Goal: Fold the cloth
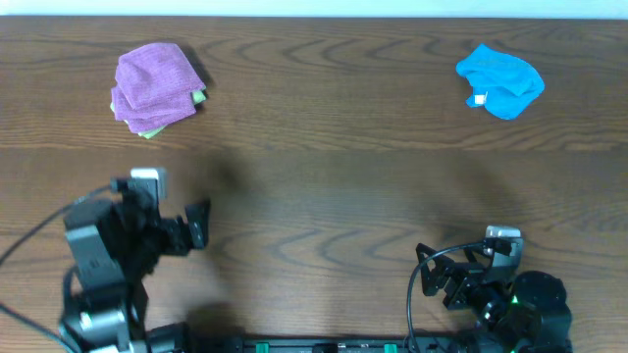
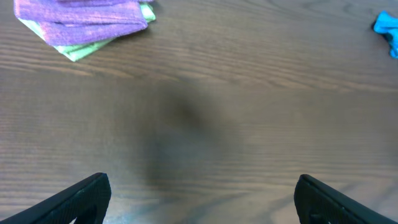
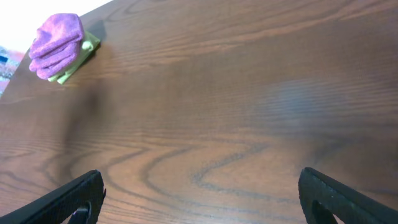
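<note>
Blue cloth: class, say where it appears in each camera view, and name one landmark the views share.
Overhead: blue cloth, upper right of the picture.
Left wrist: a sliver at the right edge, near the top.
Right wrist: not in view.
Shared landmark: folded purple cloth on a green cloth, in all three views.

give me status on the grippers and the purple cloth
Left gripper open, empty. Right gripper open, empty. Purple cloth folded, far left, sitting on a green cloth. Blue cloth bunched far right, well apart from it.

Lilac fuzzy cloth (image 1: 154,78), folded in thick layers, seemingly topping a small stack, far-left on the bench (image 1: 324,176).
</note>
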Robot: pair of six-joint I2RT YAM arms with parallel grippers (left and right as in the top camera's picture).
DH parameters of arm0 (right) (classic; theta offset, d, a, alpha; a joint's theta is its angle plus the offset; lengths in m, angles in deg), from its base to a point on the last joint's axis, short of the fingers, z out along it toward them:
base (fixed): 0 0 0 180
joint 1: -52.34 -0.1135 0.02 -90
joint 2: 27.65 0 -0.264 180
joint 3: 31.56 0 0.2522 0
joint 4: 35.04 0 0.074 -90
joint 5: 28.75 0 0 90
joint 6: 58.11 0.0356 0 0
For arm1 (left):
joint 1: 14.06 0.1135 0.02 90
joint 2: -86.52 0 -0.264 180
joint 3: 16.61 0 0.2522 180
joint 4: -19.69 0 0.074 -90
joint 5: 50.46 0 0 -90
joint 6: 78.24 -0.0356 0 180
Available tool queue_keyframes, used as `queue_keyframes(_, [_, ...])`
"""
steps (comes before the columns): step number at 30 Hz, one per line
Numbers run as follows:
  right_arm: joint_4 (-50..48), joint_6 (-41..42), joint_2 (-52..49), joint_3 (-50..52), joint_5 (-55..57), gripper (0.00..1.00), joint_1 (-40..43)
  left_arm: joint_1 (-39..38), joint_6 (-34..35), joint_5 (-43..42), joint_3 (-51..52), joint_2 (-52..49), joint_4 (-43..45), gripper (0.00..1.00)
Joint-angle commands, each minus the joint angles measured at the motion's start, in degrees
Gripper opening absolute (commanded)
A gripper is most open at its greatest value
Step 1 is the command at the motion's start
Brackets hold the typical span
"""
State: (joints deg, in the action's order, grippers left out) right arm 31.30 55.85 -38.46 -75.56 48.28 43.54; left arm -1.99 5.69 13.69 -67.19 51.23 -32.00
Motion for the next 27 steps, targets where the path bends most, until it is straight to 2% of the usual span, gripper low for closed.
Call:
queue_keyframes(1, [-0.02,0.85,0.37,-0.04,0.55,0.99,0.52,-1.81,-0.22,4.52,6.56,7.82,0.85,0.95])
queue_keyframes(11, [0.0,0.85,0.37,-0.04,0.55,0.99,0.52,-9.62,-0.37,11.76,20.39,26.69,-1.38,0.95])
queue_keyframes(19, [0.0,0.85,0.37,-0.04,0.55,0.99,0.52,-12.66,3.04,19.54,21.09,31.3,-6.32,0.95])
queue_keyframes(27, [-0.02,0.85,0.37,-0.04,0.55,0.99,0.52,-12.92,3.08,21.44,21.9,34.97,-12.09,0.95])
